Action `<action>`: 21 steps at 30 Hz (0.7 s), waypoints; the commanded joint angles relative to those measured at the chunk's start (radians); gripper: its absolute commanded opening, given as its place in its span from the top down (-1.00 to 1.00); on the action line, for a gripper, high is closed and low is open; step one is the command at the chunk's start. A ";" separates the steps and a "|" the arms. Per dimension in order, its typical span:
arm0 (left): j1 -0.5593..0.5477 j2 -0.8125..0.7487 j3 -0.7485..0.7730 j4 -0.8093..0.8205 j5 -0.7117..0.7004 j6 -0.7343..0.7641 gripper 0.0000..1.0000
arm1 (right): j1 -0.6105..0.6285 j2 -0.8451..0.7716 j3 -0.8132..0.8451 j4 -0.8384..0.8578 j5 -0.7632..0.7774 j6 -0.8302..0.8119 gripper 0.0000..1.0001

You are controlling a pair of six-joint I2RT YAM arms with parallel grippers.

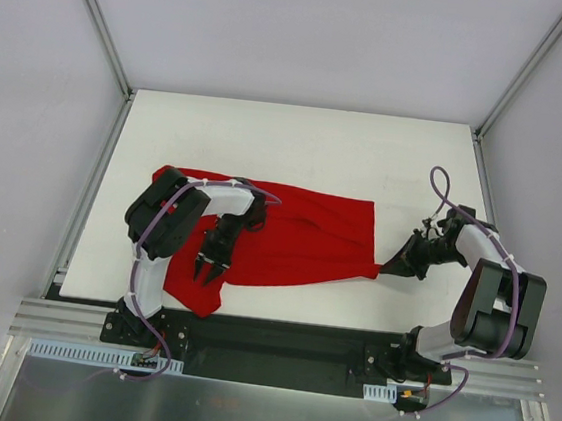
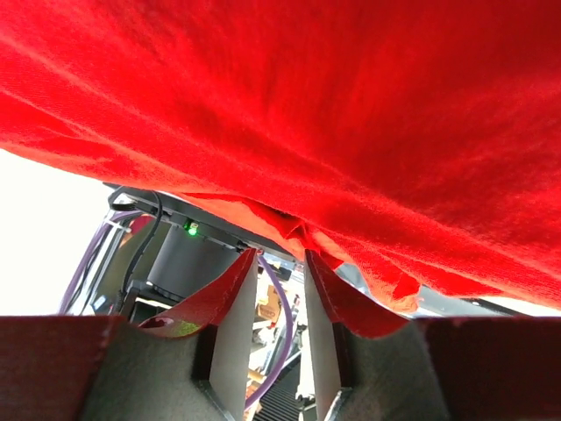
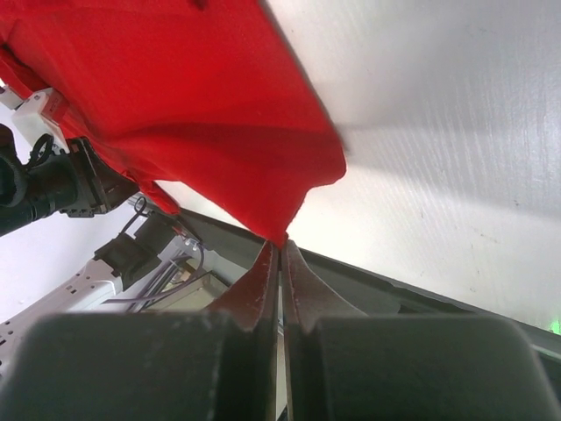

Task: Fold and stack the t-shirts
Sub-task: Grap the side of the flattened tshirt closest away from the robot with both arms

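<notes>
Clearly, t-shirt [image 3: 175, 105] corner pinched between right jaws.

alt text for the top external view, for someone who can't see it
Seen from above, a red t-shirt lies loosely spread and wrinkled across a white table. The right gripper pinches the shirt's near right corner, while the left gripper sits over its left part with fingers slightly apart.
</notes>
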 commanded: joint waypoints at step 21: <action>-0.010 0.023 -0.078 0.159 0.117 0.014 0.33 | -0.014 0.045 0.046 0.006 -0.055 -0.017 0.99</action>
